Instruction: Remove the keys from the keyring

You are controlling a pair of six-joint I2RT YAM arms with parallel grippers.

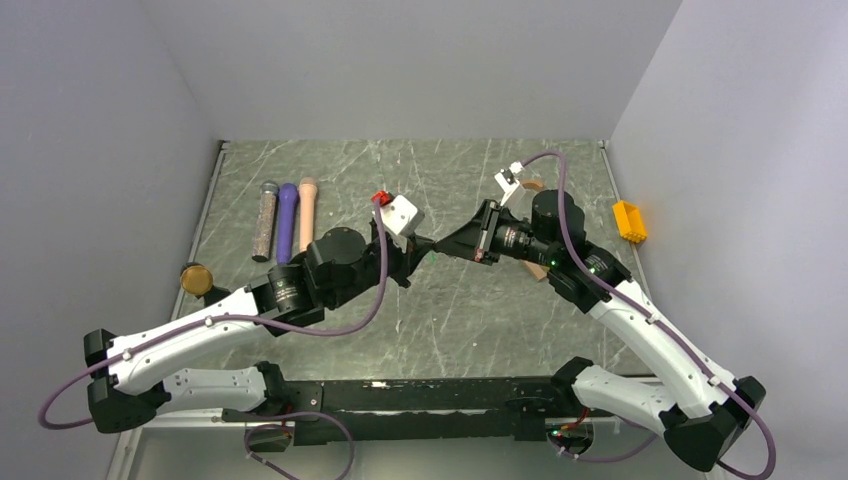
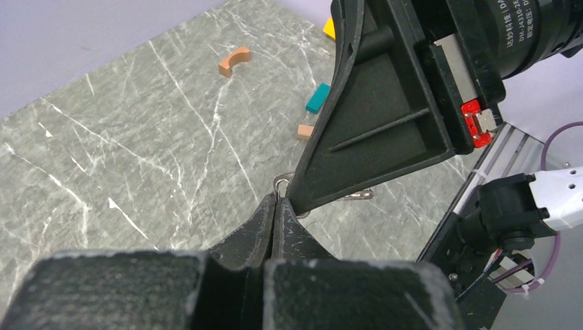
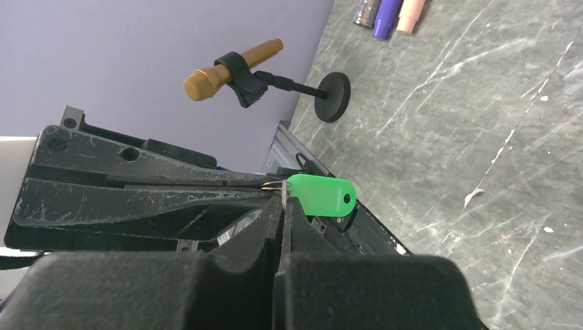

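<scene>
Both arms meet tip to tip over the middle of the counter (image 1: 480,310), high above it.

Left claw (image 2: 276,205): fingers pressed fully together, with the keyring (image 2: 281,181) pinched at the very tips. A small arc of silver wire sticks out just past them, and another bit of wire shows beyond the right claw's finger.

Right claw (image 3: 283,206): also closed, no gap between the fingers. Its tips sit at the near end of the keys (image 3: 322,194), of which only a bright green plastic tag shows, lying roughly level in the right wrist view. A thin wire end shows where the tag meets the tips. Can't tell whether the right claw has hold of the tag itself or the wire next to it.

The two claws' tips are touching or just about, so tag and ring sit between them, off the counter. From the top camera the tag is only a green speck at the meeting point.

Other stuff on the counter:
- three microphones (image 1: 285,218) lying side by side at far left, well apart from the claws
- gold microphone (image 3: 227,72) on a small black stand near the left edge
- teal block (image 2: 317,97), tan block (image 2: 305,130) and orange curved piece (image 2: 234,60) on the right side
- yellow block (image 1: 629,221) by the right wall
</scene>
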